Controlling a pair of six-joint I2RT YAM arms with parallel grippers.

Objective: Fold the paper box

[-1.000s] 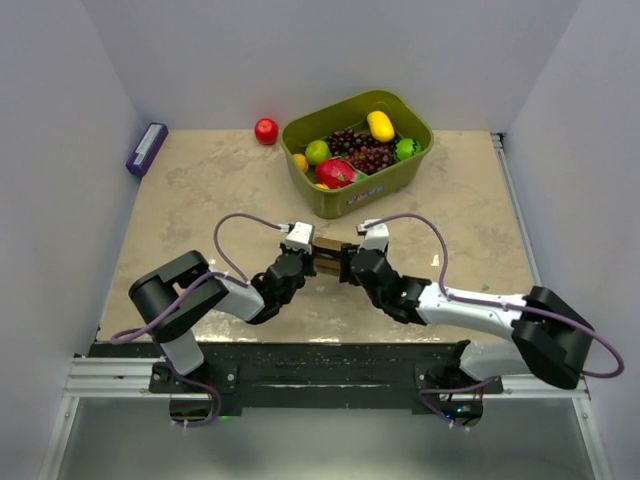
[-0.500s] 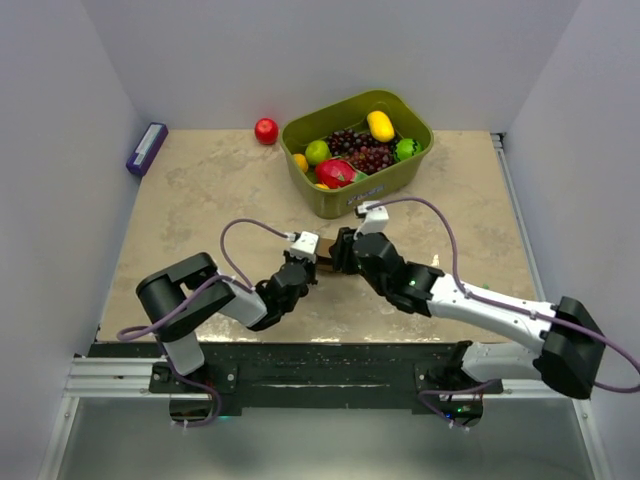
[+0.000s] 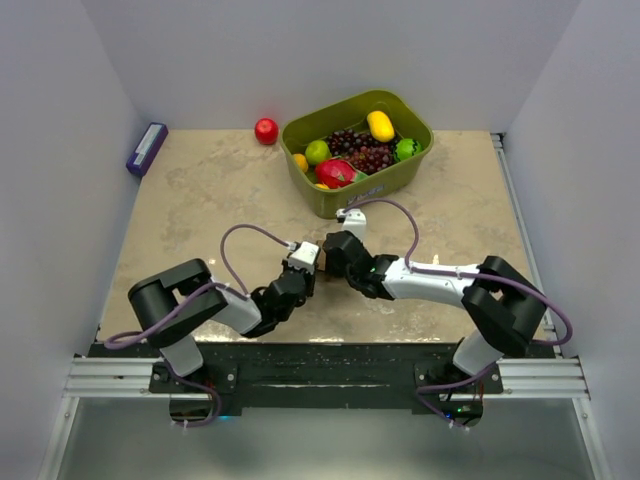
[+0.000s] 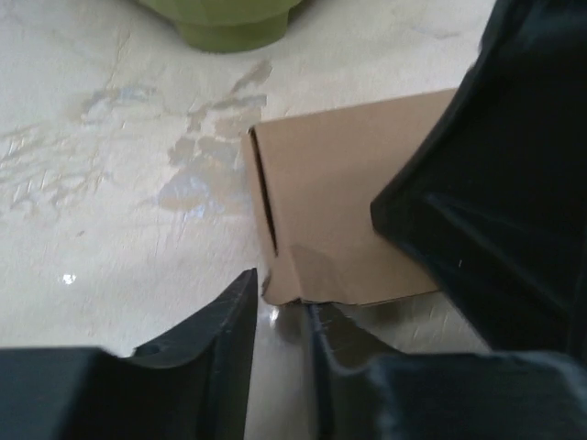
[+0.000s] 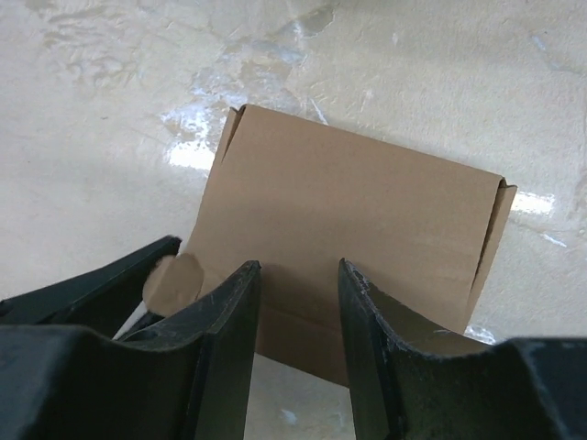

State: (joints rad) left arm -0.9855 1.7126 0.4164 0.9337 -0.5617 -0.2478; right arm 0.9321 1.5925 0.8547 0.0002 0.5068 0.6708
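Observation:
The paper box (image 5: pixel 358 215) is brown cardboard with raised sides, lying on the marbled table at mid-front. In the top view the two grippers hide most of it. My right gripper (image 5: pixel 298 270) (image 3: pixel 331 257) stands over the box's near edge, jaws apart, with the cardboard face showing in the gap. My left gripper (image 4: pixel 282 298) (image 3: pixel 307 266) sits at a corner of the box (image 4: pixel 348 211), its jaws a narrow gap apart with bare table between them. A small rounded tab (image 5: pixel 174 280) sticks out beside the left finger. The right gripper's black body fills the right of the left wrist view.
An olive-green bin (image 3: pixel 400 180) of fruit stands just behind the grippers; its base (image 4: pixel 229 23) shows in the left wrist view. A red apple (image 3: pixel 266 131) lies to the bin's left. A purple box (image 3: pixel 147 148) rests at the far left wall.
The left jaws have parted. The right arm swung left and folded in, bringing its gripper over the box, its jaws narrower than before.

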